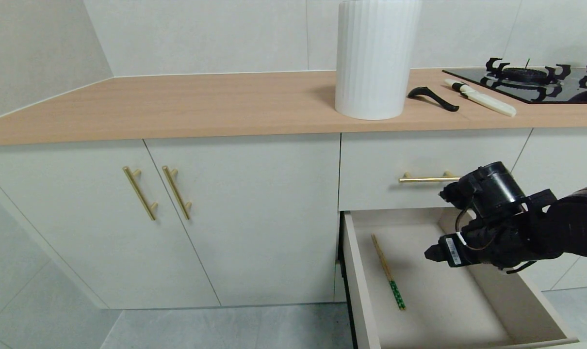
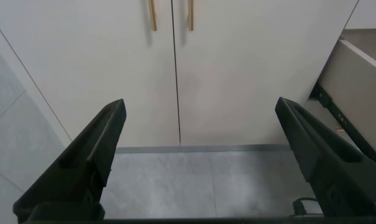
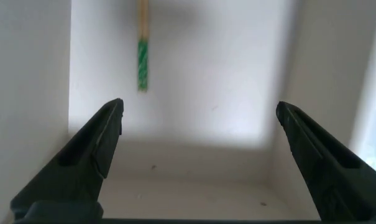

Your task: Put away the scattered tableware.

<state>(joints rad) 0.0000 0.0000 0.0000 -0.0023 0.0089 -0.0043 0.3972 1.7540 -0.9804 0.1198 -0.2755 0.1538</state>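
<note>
my right hand (image 1: 434,253) hangs released and empty above the open drawer (image 1: 359,276), where a green-tipped chopstick (image 1: 388,271) lies along the drawer's left wall, so i judge that drop-off done and the step in hand is fetching the next piece. the black-handled utensil (image 1: 433,98) and the white knife-like piece (image 1: 482,99) lie toward the worktop's (image 1: 201,104) right end, beside the hob (image 1: 526,80); the next move calls for lifting clear of the drawer and coming down over one handle. my left hand (image 2: 200,162) is released too, low, facing the cupboard doors (image 2: 237,68).

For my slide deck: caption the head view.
Right gripper, open, hovers over the pulled-out drawer containing a green-tipped chopstick.
</note>
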